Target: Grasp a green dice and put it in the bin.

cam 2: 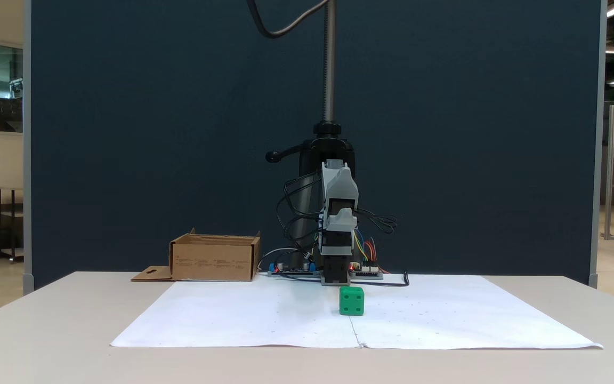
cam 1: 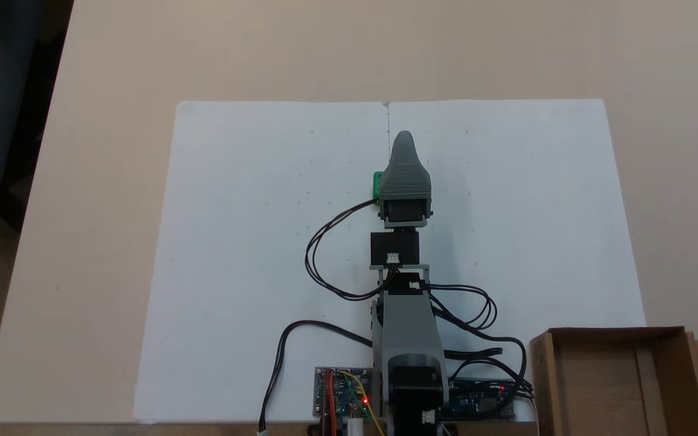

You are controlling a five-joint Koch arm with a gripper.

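Your table (cam 1: 658,72) is pale beige, seen from above and from the front in both fixed views; a large white paper sheet (cam 1: 252,242) lies flat across its middle; behind the table in the front view stands a dark blue panel (cam 2: 152,133). The bin (cam 1: 612,387), an open brown cardboard box, sits at the sheet's near right corner in the view from above, beside the arm's base, its flap with a keyhole cutout lying flat on the outer side. Your arm (cam 1: 406,339) reaches out over the sheet's centre line; its gripper (cam 1: 404,145) points away from the base, and I cannot tell whether it is spread or pressed together. The green dice (cam 2: 352,301) rests on the sheet, partly hidden under the gripper's left side from above.
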